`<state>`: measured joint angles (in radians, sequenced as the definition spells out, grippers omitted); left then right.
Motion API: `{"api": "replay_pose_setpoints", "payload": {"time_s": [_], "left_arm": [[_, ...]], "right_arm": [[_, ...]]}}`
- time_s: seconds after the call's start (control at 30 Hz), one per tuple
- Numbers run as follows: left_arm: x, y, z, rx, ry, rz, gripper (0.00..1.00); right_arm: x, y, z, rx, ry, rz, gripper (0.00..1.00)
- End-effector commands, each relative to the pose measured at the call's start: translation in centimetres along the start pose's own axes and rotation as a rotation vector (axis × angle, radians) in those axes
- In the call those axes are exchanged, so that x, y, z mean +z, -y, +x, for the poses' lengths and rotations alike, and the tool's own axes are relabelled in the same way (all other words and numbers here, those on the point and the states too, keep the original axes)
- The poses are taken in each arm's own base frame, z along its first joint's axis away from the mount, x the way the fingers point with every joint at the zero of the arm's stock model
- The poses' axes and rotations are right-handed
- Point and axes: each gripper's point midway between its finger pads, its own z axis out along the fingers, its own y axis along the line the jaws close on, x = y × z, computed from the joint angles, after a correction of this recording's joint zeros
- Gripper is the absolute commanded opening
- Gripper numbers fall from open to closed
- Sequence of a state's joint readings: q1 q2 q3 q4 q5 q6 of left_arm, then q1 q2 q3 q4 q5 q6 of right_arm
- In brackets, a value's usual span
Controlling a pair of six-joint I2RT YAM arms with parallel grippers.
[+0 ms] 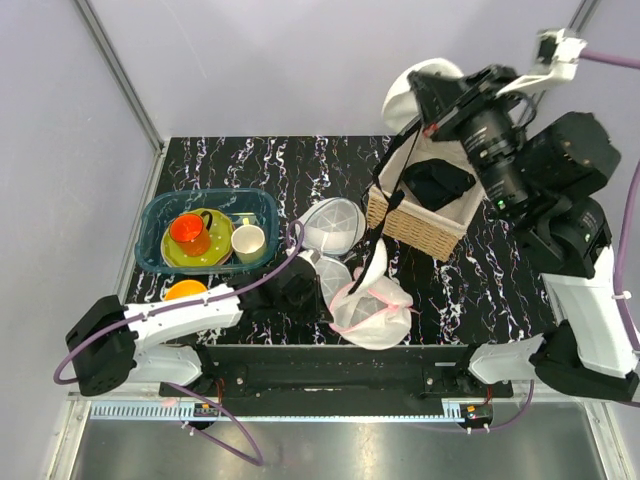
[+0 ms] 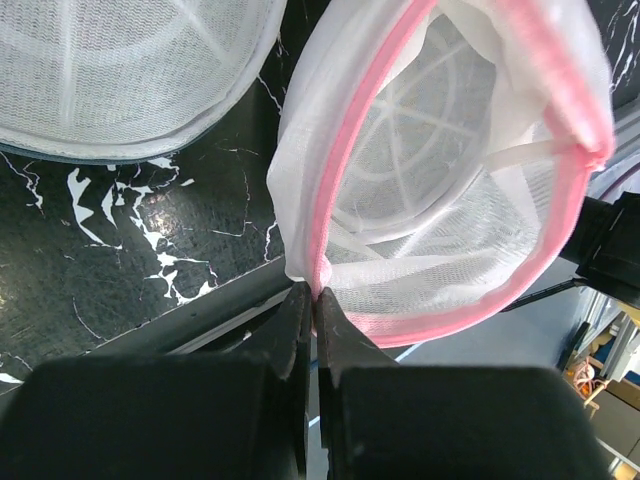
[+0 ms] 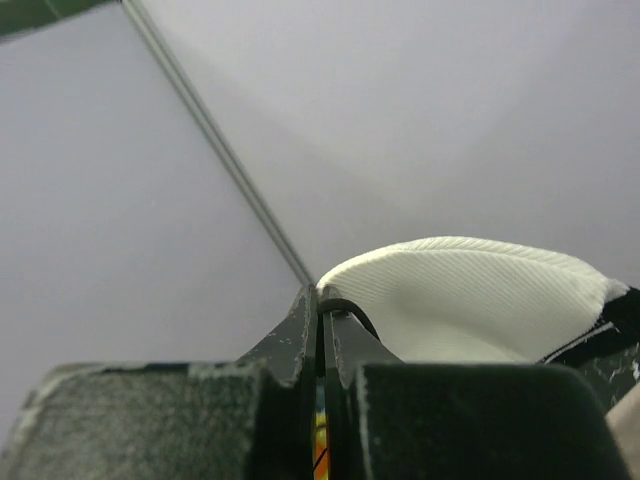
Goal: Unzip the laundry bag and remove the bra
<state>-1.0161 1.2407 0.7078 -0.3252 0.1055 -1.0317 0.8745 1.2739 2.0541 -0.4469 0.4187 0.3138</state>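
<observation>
At the far left of the black white-veined bench (image 1: 220, 150) sits a teal plastic tub (image 1: 155, 225) of crockery, out of the way. Next comes the left pincer (image 2: 316, 298), pressed together on the pink zipper rim of the round white mesh laundry bag (image 2: 450, 200). The bag lies gaping open at the bench's near edge, just beside an all-white mesh dome (image 1: 332, 225). It looks feather-light and floppy, with only the rim giving any stiffness, so the rim is the sensible place to pin it. Mesh alone would probably stretch or slip. Further right and high above, the right pincer (image 3: 323, 300) is closed on a thin black strap at the edge of the white padded bra (image 3: 470, 290), held over a woven wicker basket (image 1: 420, 225). A black strap trails down toward the bag's mouth. The bra seems soft and light, and its straps could snag on mesh or basket, so a slow pull is advisable.
</observation>
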Motion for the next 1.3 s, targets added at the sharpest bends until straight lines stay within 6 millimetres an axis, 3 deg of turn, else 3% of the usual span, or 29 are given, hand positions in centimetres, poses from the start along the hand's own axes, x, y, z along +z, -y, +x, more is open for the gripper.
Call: {"api": "replay_pose_setpoints", "payload": {"time_s": [0.0,0.03,0.07,0.1,0.13,0.17,0.2,0.27,0.37,0.4,0.47,0.5,0.57,0.6,0.63,0.7,0.73,0.8,0.83,0.93,0.97,1.0,1.07,1.13,1.27], "left_arm": [[-0.7,1.8,-0.3,-0.007,0.026,0.089,0.00],[-0.8,1.9,-0.3,-0.004,0.027,0.092,0.00],[-0.8,1.8,-0.2,-0.003,0.027,0.090,0.00],[-0.9,1.8,-0.2,-0.003,0.031,0.094,0.00],[-1.0,1.8,-0.2,-0.001,0.034,0.096,0.00],[-1.1,1.8,-0.3,-0.001,0.037,0.096,0.00],[-1.2,1.9,-0.3,0.001,0.040,0.100,0.00],[-1.2,1.8,-0.3,0.001,0.042,0.097,0.00],[-1.2,1.8,-0.3,-0.001,0.039,0.099,0.00],[-1.2,1.9,-0.3,0.001,0.039,0.101,0.00],[-1.2,2.0,-0.2,0.005,0.035,0.102,0.00],[-1.2,1.9,-0.2,0.005,0.035,0.101,0.00],[-1.2,2.1,-0.1,0.007,0.030,0.103,0.00],[-1.2,2.1,-0.1,0.008,0.030,0.105,0.00],[-1.2,2.2,0.0,0.011,0.029,0.106,0.00],[-1.2,2.4,0.0,0.019,0.028,0.109,0.00],[-1.2,2.4,0.1,0.018,0.026,0.108,0.00],[-1.2,2.5,0.1,0.023,0.027,0.109,0.00],[-1.2,2.6,0.2,0.024,0.026,0.111,0.00],[-1.3,2.8,0.2,0.029,0.029,0.113,0.00],[-1.3,2.9,0.1,0.029,0.031,0.115,0.00],[-1.2,2.8,0.2,0.030,0.029,0.111,0.00],[-1.2,2.8,0.1,0.029,0.030,0.105,0.00],[-1.2,3.1,-0.3,0.032,0.039,0.107,0.00],[-0.7,4.7,-0.6,0.073,0.030,0.150,0.00]], "right_arm": [[0.7,1.2,-6.1,-0.113,0.181,0.128,0.00],[0.2,1.2,-8.2,-0.117,0.229,0.142,0.00],[0.1,1.8,-9.1,-0.131,0.254,0.188,0.00],[1.2,2.1,-8.7,-0.185,0.248,0.219,0.00],[0.4,2.3,-10.8,-0.198,0.297,0.241,0.00],[0.4,2.9,-11.3,-0.216,0.311,0.284,0.00],[1.3,3.3,-10.9,-0.279,0.303,0.317,0.00],[1.1,4.5,-12.5,-0.313,0.344,0.372,0.00],[2.3,6.6,-12.2,-0.367,0.342,0.429,0.00],[2.1,8.3,-13.1,-0.367,0.368,0.475,0.00],[3.3,10.3,-11.8,-0.399,0.331,0.498,0.00],[3.3,12.7,-12.3,-0.407,0.344,0.559,0.00],[5.1,16.7,-9.7,-0.447,0.270,0.623,0.00],[5.6,20.0,-9.0,-0.448,0.248,0.686,0.00],[6.5,23.3,-6.2,-0.445,0.174,0.732,0.00],[7.6,26.9,-2.2,-0.366,0.084,0.741,0.00],[7.2,30.7,0.7,-0.348,0.006,0.794,0.00],[7.6,32.7,4.4,-0.265,-0.066,0.777,0.00],[7.2,34.4,7.2,-0.247,-0.128,0.796,0.00],[6.9,36.2,11.2,-0.200,-0.207,0.805,0.06],[6.8,36.5,12.2,-0.190,-0.232,0.808,0.16],[6.7,36.9,13.0,-0.178,-0.250,0.814,0.44],[6.4,37.1,13.8,-0.160,-0.275,0.827,0.72],[6.1,36.9,13.7,-0.152,-0.280,0.830,0.84],[5.0,35.6,13.2,-0.109,-0.265,0.820,0.89]]}}
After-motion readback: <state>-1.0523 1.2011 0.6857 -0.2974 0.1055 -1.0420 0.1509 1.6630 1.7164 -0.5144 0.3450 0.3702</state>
